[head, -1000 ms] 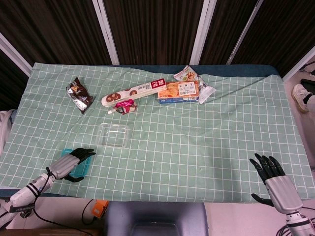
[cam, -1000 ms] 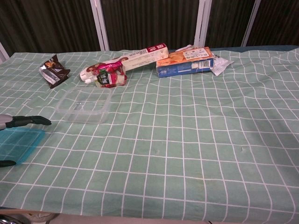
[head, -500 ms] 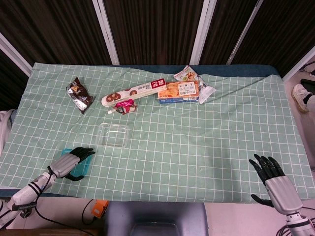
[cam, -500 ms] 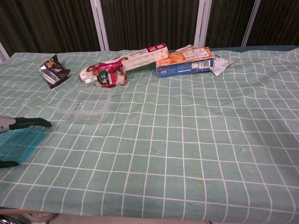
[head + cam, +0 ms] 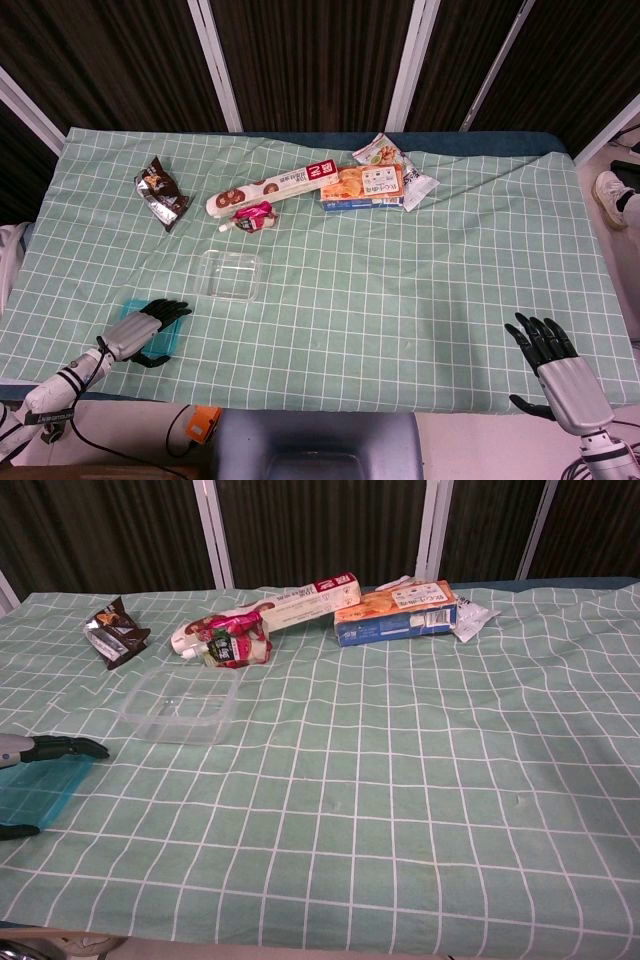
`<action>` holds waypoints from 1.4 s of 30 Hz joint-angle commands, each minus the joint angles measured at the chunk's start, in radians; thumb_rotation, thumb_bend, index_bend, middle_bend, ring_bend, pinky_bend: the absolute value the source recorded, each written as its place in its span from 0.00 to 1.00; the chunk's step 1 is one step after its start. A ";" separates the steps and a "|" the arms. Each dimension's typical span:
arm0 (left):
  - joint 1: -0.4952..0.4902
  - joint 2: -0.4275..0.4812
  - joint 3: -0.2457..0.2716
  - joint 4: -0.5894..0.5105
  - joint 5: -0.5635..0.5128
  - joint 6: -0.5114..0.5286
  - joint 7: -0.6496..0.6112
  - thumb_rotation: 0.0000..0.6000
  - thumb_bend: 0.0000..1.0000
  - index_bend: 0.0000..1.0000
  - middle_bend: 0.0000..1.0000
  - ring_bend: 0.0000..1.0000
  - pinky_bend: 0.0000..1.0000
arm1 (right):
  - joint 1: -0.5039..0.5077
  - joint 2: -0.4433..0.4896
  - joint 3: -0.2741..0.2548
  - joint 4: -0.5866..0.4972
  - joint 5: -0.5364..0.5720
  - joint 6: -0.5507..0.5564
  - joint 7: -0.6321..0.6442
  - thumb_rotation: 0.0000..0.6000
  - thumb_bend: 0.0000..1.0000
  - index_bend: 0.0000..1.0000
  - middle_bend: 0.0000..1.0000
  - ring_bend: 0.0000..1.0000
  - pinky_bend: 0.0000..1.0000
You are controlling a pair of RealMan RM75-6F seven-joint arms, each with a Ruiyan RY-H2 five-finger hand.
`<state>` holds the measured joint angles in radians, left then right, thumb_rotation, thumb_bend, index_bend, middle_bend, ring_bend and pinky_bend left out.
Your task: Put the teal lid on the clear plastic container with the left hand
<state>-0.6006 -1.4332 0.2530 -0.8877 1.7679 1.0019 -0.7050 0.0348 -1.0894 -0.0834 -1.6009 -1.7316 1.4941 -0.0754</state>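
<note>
The flat teal lid [image 5: 173,338] lies at the table's front left edge; in the chest view the teal lid [image 5: 35,790] shows at the far left. My left hand [image 5: 140,335] grips it, dark fingers [image 5: 60,747] across its top and the thumb at its near edge. The clear plastic container [image 5: 231,274] stands uncovered and empty a little beyond and to the right of the lid; the chest view shows the same container [image 5: 180,705] left of centre. My right hand [image 5: 548,358] hovers at the front right edge, fingers spread, holding nothing.
Along the back lie a dark snack bag [image 5: 161,192], a long white biscuit box [image 5: 268,189], a pink packet [image 5: 256,216], an orange and blue box [image 5: 362,187] and white wrappers [image 5: 398,170]. A green checked cloth [image 5: 400,290] covers the table.
My left hand has come down slightly, and the teal lid has stayed about where it was. The right hand and container have stayed put.
</note>
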 commanded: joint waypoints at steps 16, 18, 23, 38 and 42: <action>0.028 0.022 -0.003 -0.023 -0.012 0.098 -0.036 1.00 0.28 0.00 0.60 0.57 0.66 | 0.000 0.002 -0.003 -0.001 -0.005 0.004 0.007 1.00 0.19 0.00 0.06 0.00 0.00; 0.031 0.042 -0.006 -0.043 -0.011 0.121 -0.033 1.00 0.29 0.00 0.62 0.58 0.68 | 0.001 0.002 -0.004 0.000 -0.006 0.003 0.006 1.00 0.19 0.00 0.06 0.00 0.00; 0.030 0.128 -0.031 -0.144 -0.023 0.172 0.005 1.00 0.29 0.00 0.63 0.60 0.69 | 0.002 0.003 -0.005 -0.002 -0.008 0.003 0.007 1.00 0.19 0.00 0.06 0.00 0.00; -0.169 0.408 -0.227 -0.700 -0.235 -0.084 0.304 1.00 0.31 0.00 0.63 0.60 0.67 | 0.022 0.013 -0.010 -0.016 -0.012 -0.030 0.014 1.00 0.19 0.00 0.06 0.00 0.00; -0.240 0.359 -0.287 -0.706 -0.316 -0.187 0.408 1.00 0.32 0.00 0.64 0.59 0.65 | 0.024 0.025 -0.009 -0.013 -0.010 -0.024 0.043 1.00 0.19 0.00 0.06 0.00 0.00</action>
<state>-0.7788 -1.0528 0.0215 -1.5687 1.5177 0.8891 -0.3725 0.0577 -1.0688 -0.0928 -1.6151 -1.7426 1.4685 -0.0387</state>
